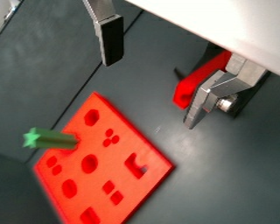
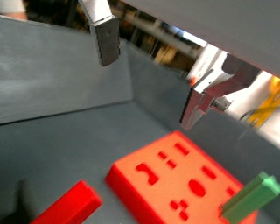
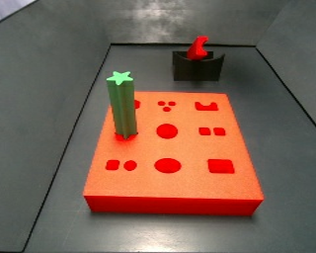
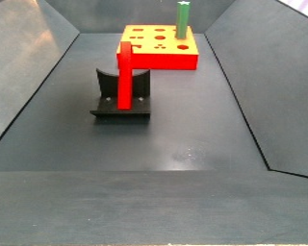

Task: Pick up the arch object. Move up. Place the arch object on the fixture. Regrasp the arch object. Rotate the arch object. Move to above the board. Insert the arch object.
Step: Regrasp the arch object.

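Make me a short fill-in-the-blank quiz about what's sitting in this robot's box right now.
1. The red arch object stands upright on the dark ____.
2. The star-topped post planted in the board is coloured ____.
3. The gripper hangs above the floor with its fingers spread apart, holding ____.

Missing words: fixture; green; nothing

No text, label, brand or number is readable on anything.

Claw (image 1: 154, 83) fingers (image 1: 108, 37): silver metal; board (image 3: 188, 148), arch object (image 4: 123, 72): matt plastic.
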Available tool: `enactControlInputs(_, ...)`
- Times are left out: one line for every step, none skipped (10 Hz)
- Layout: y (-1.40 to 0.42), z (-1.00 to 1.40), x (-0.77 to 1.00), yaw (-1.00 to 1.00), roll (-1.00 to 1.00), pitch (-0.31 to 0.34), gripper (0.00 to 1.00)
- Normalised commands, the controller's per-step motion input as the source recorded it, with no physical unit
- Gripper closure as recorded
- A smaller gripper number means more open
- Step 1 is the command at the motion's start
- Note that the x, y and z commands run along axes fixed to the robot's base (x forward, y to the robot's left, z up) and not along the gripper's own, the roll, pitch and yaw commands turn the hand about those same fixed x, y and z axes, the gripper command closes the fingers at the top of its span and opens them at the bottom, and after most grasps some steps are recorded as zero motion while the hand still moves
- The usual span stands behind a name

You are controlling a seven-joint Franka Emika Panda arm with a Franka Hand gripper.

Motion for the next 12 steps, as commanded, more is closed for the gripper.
enactControlInputs(-0.01, -0.01, 0.0, 0.02, 1.0, 0.07, 0.0)
enactControlInputs(-0.02, 0.04, -0.02, 0.02, 1.0, 0.067, 0.0)
enactControlInputs(-0.03, 0.03, -0.01, 0.02, 1.0, 0.065, 0.0)
enactControlInputs(-0.02, 0.0, -0.01, 0.02, 1.0, 0.063, 0.0)
enactControlInputs(-0.02, 0.0, 0.0, 0.02, 1.0, 0.061, 0.0)
enactControlInputs(-0.02, 0.01, 0.0, 0.02, 1.0, 0.058, 0.0)
enactControlInputs(-0.02, 0.01, 0.0, 0.02, 1.0, 0.056, 0.0)
enactControlInputs(-0.02, 0.01, 0.01, 0.02, 1.0, 0.056, 0.0)
enactControlInputs(-0.01, 0.01, 0.01, 0.02, 1.0, 0.061, 0.0)
enactControlInputs(-0.01, 0.01, 0.01, 0.02, 1.0, 0.065, 0.0)
enactControlInputs(-0.02, 0.01, 0.02, 0.03, 1.0, 0.074, 0.0)
enactControlInputs(-0.02, 0.01, 0.03, 0.03, 1.0, 0.08, 0.0)
